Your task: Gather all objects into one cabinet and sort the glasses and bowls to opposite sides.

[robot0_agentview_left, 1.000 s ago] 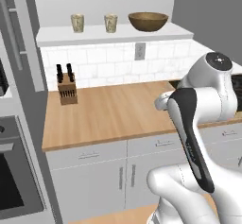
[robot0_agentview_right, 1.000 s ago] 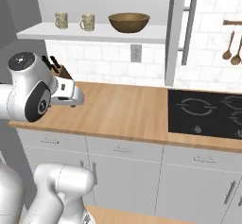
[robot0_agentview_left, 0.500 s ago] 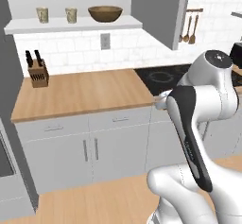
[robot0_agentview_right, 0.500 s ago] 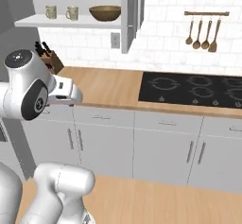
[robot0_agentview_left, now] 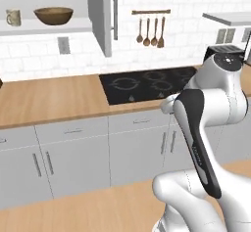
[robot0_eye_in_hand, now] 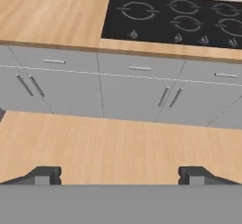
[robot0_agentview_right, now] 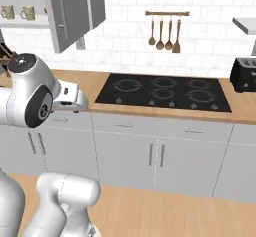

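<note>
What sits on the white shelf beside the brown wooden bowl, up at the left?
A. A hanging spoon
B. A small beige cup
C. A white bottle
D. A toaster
B: in the left base view a small beige cup stands on the white shelf, left of the brown wooden bowl.

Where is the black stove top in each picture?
Left base view: the black stove top lies in the middle, set into the wooden counter.
Right base view: it lies right of middle, under the hanging spoons.
Hand view: it fills the upper right.
Shared landmark: the wooden counter along its front edge, above the grey drawers.
</note>
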Robot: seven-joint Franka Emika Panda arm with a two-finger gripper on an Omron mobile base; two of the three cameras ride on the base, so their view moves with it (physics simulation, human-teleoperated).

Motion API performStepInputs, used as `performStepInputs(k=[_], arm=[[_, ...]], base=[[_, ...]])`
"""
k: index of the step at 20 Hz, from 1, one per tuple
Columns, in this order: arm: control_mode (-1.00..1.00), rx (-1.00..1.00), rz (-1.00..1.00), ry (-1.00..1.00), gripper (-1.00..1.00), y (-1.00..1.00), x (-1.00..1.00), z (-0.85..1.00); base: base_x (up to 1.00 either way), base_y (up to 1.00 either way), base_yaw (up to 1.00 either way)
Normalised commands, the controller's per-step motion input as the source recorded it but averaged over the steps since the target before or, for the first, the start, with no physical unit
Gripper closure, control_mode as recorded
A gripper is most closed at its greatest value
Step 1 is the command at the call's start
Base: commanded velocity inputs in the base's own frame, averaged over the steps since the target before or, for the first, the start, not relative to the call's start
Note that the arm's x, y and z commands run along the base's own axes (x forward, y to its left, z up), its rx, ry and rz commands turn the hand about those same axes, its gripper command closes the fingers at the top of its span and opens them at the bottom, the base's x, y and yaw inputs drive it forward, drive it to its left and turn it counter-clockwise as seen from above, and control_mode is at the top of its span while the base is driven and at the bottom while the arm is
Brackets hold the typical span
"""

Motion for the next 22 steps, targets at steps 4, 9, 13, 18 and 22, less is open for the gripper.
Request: performStepInputs(k=[4,9,13,18,22], arm=[[1.0,0.0,0.0,0.0,-1.0,0.0,0.0,0.0],[1.0,0.0,0.0,0.0,-1.0,0.0,0.0,0.0],[1.0,0.0,0.0,0.0,-1.0,0.0,0.0,0.0],[1.0,0.0,0.0,0.0,-1.0,0.0,0.0,0.0],[1.0,0.0,0.0,0.0,-1.0,0.0,0.0,0.0]], base=[[0.0,-1.0,0.0],[0.06,-1.0,0.0],[0.03,-1.0,0.0],[0.06,-1.0,0.0],[0.0,-1.0,0.0]])
